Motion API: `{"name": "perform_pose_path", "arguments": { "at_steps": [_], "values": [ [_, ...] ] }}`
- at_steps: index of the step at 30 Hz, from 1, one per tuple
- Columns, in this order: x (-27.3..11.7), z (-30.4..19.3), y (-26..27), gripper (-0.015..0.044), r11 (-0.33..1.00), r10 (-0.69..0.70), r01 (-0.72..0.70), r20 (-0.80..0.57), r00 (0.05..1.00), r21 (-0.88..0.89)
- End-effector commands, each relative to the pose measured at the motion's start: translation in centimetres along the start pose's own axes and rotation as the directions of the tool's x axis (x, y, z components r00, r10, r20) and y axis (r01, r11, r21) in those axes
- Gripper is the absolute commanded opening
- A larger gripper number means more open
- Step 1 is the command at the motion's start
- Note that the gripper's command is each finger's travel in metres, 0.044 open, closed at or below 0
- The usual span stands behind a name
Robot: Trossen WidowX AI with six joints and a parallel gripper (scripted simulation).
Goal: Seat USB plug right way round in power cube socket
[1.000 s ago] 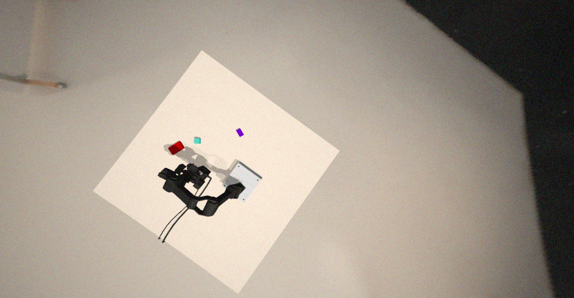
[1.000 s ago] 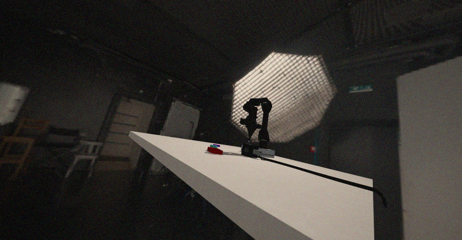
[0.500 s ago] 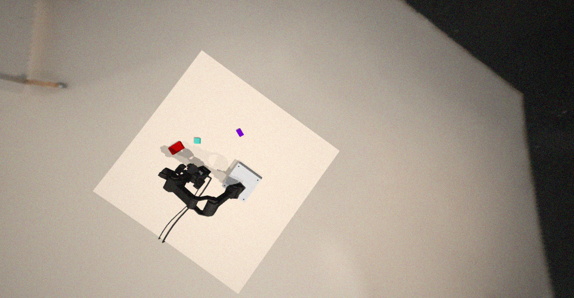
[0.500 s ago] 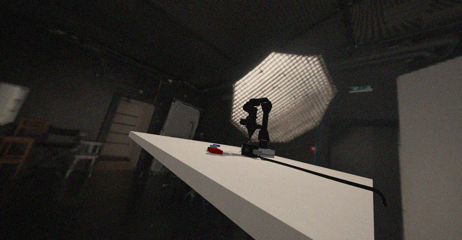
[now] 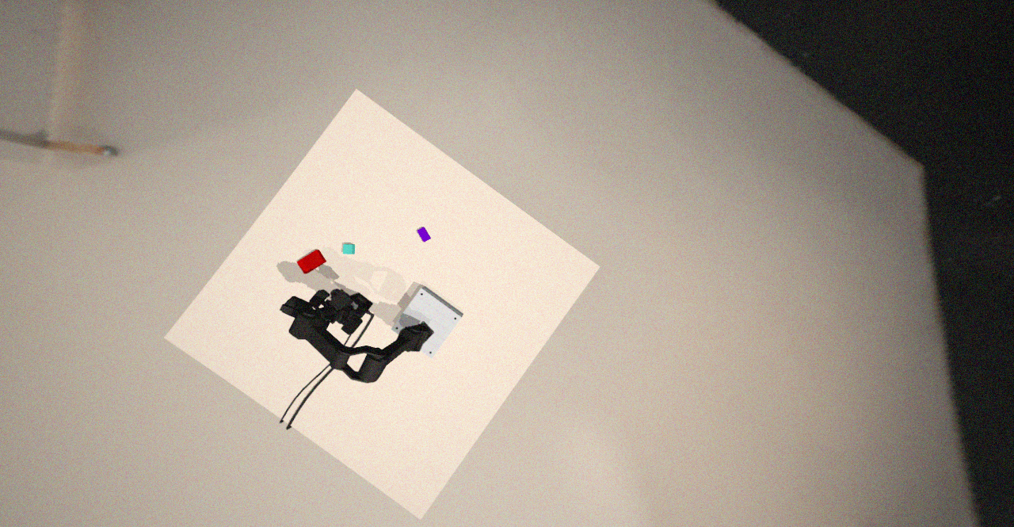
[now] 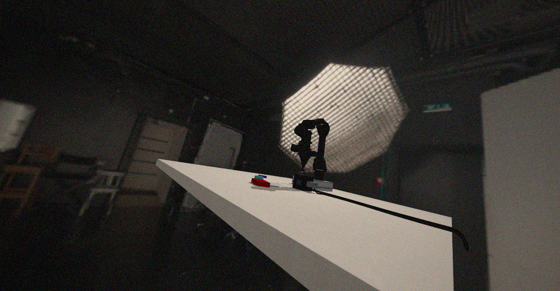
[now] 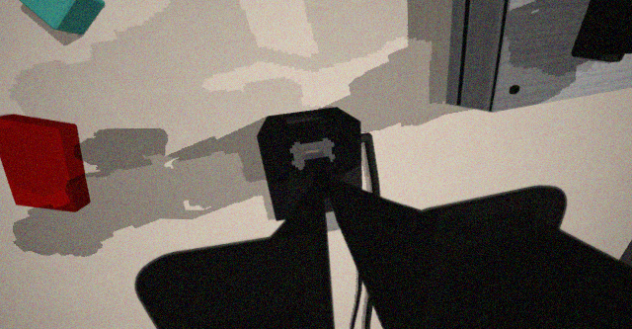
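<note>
The gripper (image 5: 345, 305) (image 6: 302, 167) (image 7: 324, 188) is clamped on the plug (image 6: 302, 171), over the cube (image 6: 299, 181) (image 7: 278, 141). A cable (image 5: 310, 395) (image 6: 383, 208) (image 7: 373, 168) crosses one worktop (image 5: 453, 190) (image 6: 235, 189) (image 7: 469, 156) edge.

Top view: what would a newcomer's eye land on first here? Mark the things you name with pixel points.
Probably the black arm (image 5: 338, 357) (image 6: 321, 144), hooped dark over the pale square table (image 5: 467, 240) (image 6: 352, 230). Next, likely the red block (image 5: 310, 261) (image 6: 260, 182) (image 7: 37, 163), the strongest colour, lying out past the arm's bent end. The light grey plate (image 5: 433, 311) (image 6: 325, 185) (image 7: 538, 84) under the arm's foot would come after.
</note>
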State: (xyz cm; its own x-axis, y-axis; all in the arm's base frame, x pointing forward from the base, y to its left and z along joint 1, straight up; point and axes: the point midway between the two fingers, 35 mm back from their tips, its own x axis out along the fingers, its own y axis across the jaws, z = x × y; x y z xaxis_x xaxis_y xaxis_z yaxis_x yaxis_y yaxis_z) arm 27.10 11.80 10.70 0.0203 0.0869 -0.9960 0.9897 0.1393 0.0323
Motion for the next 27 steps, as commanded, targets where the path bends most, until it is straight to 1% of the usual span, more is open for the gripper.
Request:
{"name": "perform_pose_path", "arguments": {
  "at_steps": [1,27],
  "values": [
    [0.06,-0.08,0.02,0.0,1.0,0.002,-0.002,-0.007,1.0,-0.005],
    [0.37,-0.13,0.02,0.0,1.0,0.002,-0.002,-0.016,1.0,-0.004]
  ]
}}
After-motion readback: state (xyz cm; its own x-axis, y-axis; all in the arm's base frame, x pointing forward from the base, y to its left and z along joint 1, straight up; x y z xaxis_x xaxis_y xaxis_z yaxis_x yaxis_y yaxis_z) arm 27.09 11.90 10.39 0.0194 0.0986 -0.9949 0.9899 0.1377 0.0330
